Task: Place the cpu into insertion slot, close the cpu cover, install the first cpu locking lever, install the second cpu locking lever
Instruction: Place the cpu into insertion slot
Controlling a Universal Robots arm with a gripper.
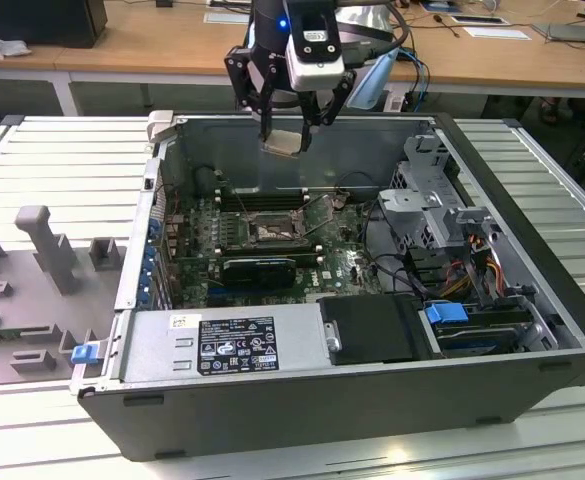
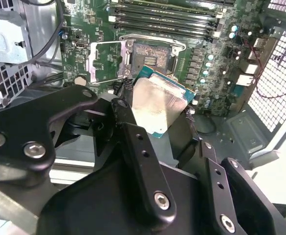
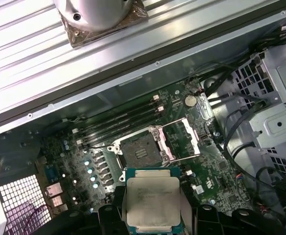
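Claw [image 1: 287, 140] clenched on one cpu [image 3: 152, 199], held well above the single insertion slot [image 3: 140, 152]; beside that slot, one cpu cover [image 3: 192, 136] stood flipped open.

Pincer [image 3: 152, 216] holds cpu [image 3: 151, 199] clear of insertion slot [image 3: 140, 152]
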